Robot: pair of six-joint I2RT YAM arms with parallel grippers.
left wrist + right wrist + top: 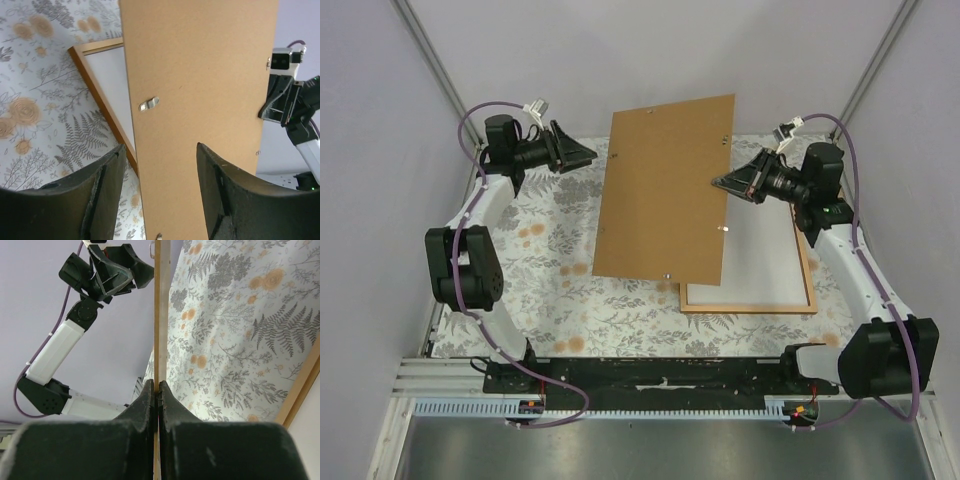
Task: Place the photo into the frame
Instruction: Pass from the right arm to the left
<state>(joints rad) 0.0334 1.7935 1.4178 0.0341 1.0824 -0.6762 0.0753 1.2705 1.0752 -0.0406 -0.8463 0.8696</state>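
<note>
**Item 1. Frame**: thin orange-brown wooden rectangle lying flat on the worktop, right of centre and near the right arm's base. From overhead, its left part is covered by the backing board.

**Item 2. Photo**: shows only as a plain white sheet lying flat inside the frame rails. No printed side is visible in any view.

**Item 3. Backing board**: plain brown rectangular panel, raised off the worktop and tilted. It sits between the two arms, with its near right corner over the frame. A small metal hanger clip sits on the face seen by the left wrist camera. Whether its lower edge touches anything cannot be told.

**Item 4. Right tool**: pressed together on the right edge of the backing board. In the right wrist view both fingers meet on the board's thin edge, with no gap showing.

**Item 5. Left tool**: spread wide and holding nothing. It is at the far left of the worktop, just beside the board's left edge but apart from it. In its own wrist view the board's face fills the space beyond the two fingers.

**Item 6. Worktop**: covered by a grey fern-and-flower cloth with orange blooms.
</note>
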